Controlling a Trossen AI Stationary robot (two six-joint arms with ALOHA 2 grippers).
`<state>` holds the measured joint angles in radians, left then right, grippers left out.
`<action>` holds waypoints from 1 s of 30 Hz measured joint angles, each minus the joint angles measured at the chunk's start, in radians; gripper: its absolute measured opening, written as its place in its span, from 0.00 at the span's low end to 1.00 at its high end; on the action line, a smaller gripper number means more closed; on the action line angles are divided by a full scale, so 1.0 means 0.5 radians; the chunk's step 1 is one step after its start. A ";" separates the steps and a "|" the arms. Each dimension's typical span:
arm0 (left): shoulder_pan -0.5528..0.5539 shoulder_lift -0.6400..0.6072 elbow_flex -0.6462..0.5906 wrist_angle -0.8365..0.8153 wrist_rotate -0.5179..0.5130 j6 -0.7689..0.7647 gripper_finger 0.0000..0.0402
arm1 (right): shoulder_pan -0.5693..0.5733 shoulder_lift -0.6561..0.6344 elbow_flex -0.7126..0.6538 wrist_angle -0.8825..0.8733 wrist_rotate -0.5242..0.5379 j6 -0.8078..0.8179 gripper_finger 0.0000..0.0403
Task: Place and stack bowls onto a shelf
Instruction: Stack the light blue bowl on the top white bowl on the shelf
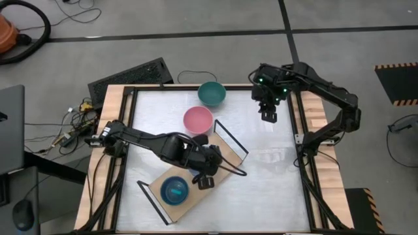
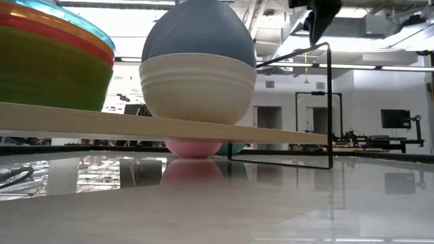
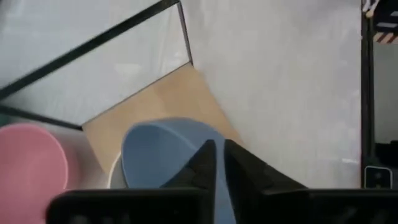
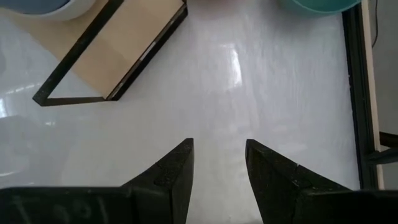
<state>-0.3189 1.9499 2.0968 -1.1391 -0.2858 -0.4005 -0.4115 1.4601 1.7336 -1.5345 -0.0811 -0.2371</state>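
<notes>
Your left gripper (image 3: 214, 163) pinches the round blue plastic bowl (image 3: 163, 149).
It nests in the cream plastic bowl (image 2: 196, 85) on the flat light-wood shelf (image 2: 285, 137); your right gripper (image 4: 219, 158) hangs spread.

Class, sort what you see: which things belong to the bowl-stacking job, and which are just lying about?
Job: shelf; blue bowl, gripped by the left pincer on the cream bowl; stack of small bowls on the shelf; pink bowl and teal bowl on the table; right pincer, open above the table.
Lying about: keyboard, mouse, cables, all off the table.
</notes>
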 joint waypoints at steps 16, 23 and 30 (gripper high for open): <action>-0.114 0.238 -0.033 -0.128 -0.160 -0.512 0.00 | -0.061 0.000 0.000 0.002 -0.003 0.001 0.42; -0.110 0.231 -0.035 -0.264 -0.387 -0.598 0.00 | -0.053 0.000 0.000 0.007 -0.041 0.002 0.42; -0.067 0.286 -0.046 -0.296 -0.293 -0.588 0.00 | -0.042 -0.013 0.000 0.077 -0.538 0.136 0.42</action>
<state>-0.3521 2.0927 2.0737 -1.2872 -0.4324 -0.6946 -0.4326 1.4536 1.7334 -1.4962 -0.3503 -0.1689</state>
